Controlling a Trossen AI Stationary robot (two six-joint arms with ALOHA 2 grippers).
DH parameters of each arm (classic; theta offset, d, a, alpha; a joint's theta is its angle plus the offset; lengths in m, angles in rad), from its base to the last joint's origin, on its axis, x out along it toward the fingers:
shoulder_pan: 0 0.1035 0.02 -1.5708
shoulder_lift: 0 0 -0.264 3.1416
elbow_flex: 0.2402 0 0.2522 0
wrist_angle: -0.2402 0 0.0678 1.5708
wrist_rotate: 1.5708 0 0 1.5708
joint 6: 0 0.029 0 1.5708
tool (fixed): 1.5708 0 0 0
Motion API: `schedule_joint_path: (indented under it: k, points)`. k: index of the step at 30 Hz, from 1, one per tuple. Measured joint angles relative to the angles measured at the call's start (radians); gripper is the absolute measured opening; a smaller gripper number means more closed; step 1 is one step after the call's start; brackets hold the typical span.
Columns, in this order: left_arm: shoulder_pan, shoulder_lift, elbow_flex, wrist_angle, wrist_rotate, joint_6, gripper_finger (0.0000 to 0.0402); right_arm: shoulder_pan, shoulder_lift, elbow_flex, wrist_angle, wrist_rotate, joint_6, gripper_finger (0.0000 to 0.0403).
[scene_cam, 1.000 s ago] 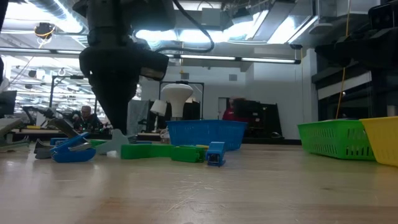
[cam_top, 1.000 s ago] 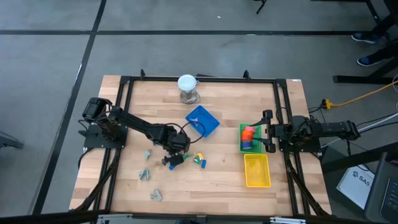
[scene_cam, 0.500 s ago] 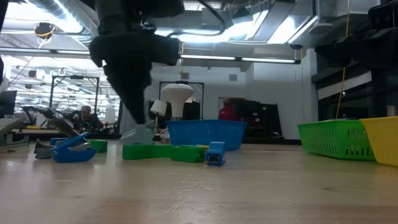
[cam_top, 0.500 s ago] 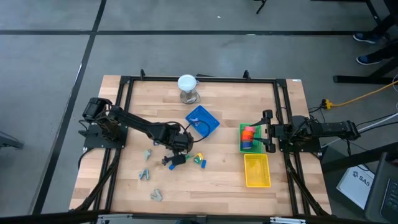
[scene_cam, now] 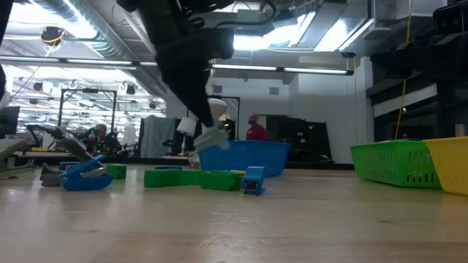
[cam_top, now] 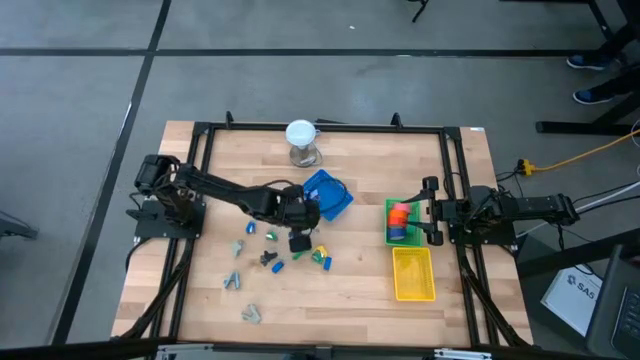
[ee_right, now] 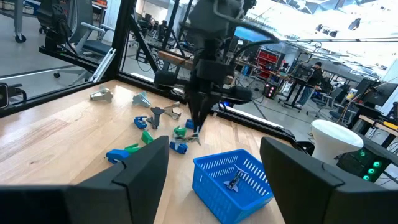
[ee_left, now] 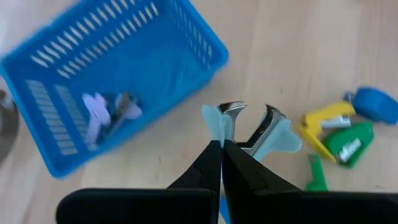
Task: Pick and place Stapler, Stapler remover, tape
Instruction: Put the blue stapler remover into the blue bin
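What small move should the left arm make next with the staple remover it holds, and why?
Probably a short carry farther over the blue basket, then release. The left tool is shut on a grey staple remover, held in the air just beside the basket's rim, not yet above it. One remover already lies inside, which suggests the basket is where this one goes.

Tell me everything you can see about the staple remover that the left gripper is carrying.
The staple remover is a small claw tool with curved shiny metal jaws and pale blue-grey plastic wings. It is pinched between the shut fingers of the left gripper, lifted clear of the wooden table, claws pointing away from the wrist. It hangs just beside the blue basket, near its rim, not yet inside. Only the fingers touch it.
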Motion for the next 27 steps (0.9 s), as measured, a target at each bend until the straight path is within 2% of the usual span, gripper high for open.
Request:
schedule_joint_path:
  k: [17,23,27]
  points:
    - [0.071,-0.064,0.001,0.162,0.016,0.077,0.0003,0.000,0.000,0.000,0.000,0.000,0.000,0.0259]
    - [0.115,-0.065,0.001,0.277,-0.046,0.173,0.0003,0.000,0.000,0.000,0.000,0.000,0.000,0.0259]
    - [0.156,-0.051,0.001,0.280,-0.110,0.195,0.0002,0.000,0.000,0.000,0.000,0.000,0.000,0.0259]
